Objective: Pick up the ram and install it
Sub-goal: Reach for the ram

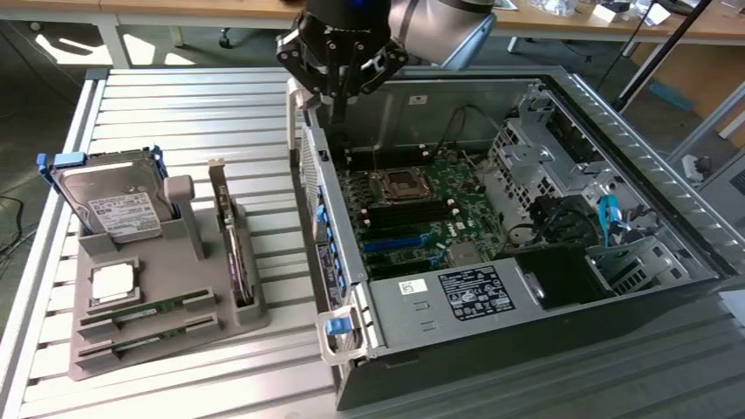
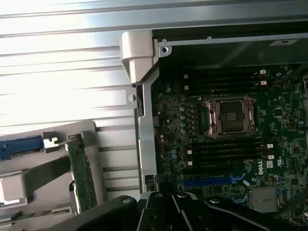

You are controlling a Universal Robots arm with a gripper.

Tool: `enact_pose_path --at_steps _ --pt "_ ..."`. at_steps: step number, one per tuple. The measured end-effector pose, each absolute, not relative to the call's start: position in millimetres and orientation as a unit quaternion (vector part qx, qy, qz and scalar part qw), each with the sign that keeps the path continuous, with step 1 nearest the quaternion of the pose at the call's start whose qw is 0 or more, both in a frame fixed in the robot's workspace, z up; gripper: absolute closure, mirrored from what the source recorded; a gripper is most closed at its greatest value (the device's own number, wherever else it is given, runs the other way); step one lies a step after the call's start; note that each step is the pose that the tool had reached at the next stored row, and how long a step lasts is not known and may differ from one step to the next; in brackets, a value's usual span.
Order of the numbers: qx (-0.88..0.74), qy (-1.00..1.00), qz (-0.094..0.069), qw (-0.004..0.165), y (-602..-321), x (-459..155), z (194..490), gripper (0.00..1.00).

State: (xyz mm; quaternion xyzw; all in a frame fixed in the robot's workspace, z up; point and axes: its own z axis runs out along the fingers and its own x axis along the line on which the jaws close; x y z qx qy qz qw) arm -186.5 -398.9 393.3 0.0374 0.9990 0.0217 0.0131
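Exterior view: gripper (image 1: 338, 106) hangs over the open computer case (image 1: 658, 166), above the wall nearest the gray holder (image 1: 233, 327). Fingers pressed together, nothing between them. The ram (image 1: 149, 309), two green sticks, lies in the holder's front slots on the exterior view's left, well apart from the gripper. Hard drive (image 1: 111, 209), processor chip (image 1: 113, 281) and upright expansion card (image 1: 236, 253) share the holder.

Wrist view: motherboard (image 2: 274, 163) inside the case, CPU socket (image 2: 231, 115) between black memory slots (image 2: 226, 150).
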Motion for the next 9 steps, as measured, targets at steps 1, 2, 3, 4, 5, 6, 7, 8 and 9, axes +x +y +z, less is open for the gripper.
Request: enact_pose_path --at_steps 1,2,3,4,5,6,7,8,9 --pt "0.037 0.999 0.022 0.013 -399 -190 393 0.89" --pt "0.037 0.999 0.022 0.013 -399 -195 393 0.89" --pt "0.037 0.999 0.022 0.013 -399 -199 393 0.89" --pt "0.037 0.999 0.022 0.013 -399 -202 393 0.89" --pt "0.037 0.999 0.022 0.013 -399 -204 393 0.89" --pt "0.037 0.999 0.022 0.013 -399 -207 393 0.89" --pt "0.037 0.999 0.022 0.013 -399 -209 393 0.89" --pt "0.037 0.999 0.022 0.013 -399 -211 393 0.89" --pt "0.037 0.999 0.022 0.013 -399 -213 393 0.89"
